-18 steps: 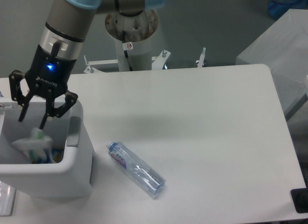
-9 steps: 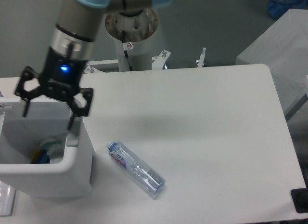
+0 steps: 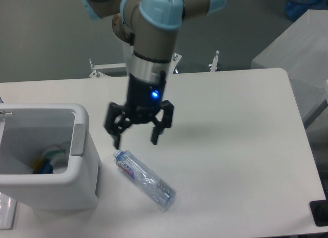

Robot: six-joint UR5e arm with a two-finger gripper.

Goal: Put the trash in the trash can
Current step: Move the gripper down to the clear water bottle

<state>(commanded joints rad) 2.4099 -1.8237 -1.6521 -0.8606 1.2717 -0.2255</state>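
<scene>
One piece of trash is already lying down inside the trash can (image 3: pixel 77 181), showing as pale crumpled stuff with bits of colour near the bottom, and the gripper (image 3: pixel 136 141) that was hanging over the bin's mouth a second ago is now swinging across to the middle of the table (image 3: pixel 241 146), empty, its fingers spread wide apart. That is telling me the first drop is done and the arm is going for the second piece. The crushed water bottle (image 3: pixel 145 179) is lying flat on the table, slanting from its cap end at about ten o'clock down to its base at about four o'clock, just beside the bin's right wall but not touching it. The gripper is hovering over the cap end, and I am judging it is lining up to come down. Room is looking generous at three o'clock and twelve o'clock of the bottle, where the tabletop is running on well apart from anything; at nine o'clock the bin wall with its grey tab (image 3: pixel 78 139) is standing near, so a finger descending on that side is risking a knock.
</scene>
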